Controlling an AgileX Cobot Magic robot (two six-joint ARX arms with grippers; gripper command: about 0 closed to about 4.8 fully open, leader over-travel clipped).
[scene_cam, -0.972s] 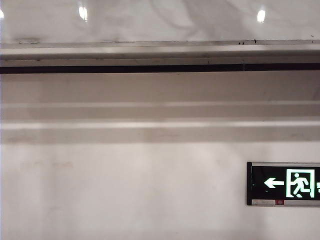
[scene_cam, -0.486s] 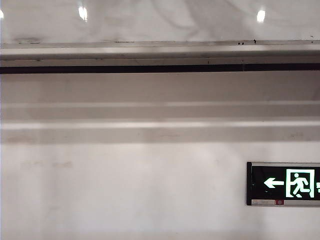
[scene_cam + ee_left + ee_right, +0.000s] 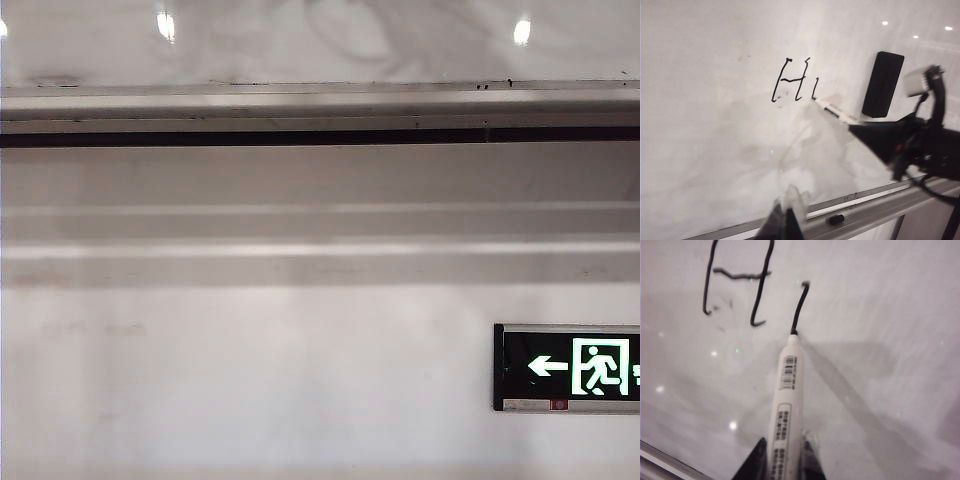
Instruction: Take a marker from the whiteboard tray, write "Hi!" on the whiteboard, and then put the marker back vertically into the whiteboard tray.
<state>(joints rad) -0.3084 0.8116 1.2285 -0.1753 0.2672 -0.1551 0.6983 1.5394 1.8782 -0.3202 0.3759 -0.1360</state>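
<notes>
The right gripper reaches in from 3 o'clock in the left wrist view, jaws clenched on one marker whose tip touches the whiteboard under two written letters (H, i). The left gripper hovers above the whiteboard tray; its jaws seem closed, empty, near one black cap.

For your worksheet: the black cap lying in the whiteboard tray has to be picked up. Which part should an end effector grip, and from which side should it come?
Grip the cap across its short width, coming from above. It lies flat along the whiteboard tray, with the whiteboard right behind it, so only its top looks freely exposed. The left end effector hangs nearest; the right end effector is shut on the marker.
</notes>
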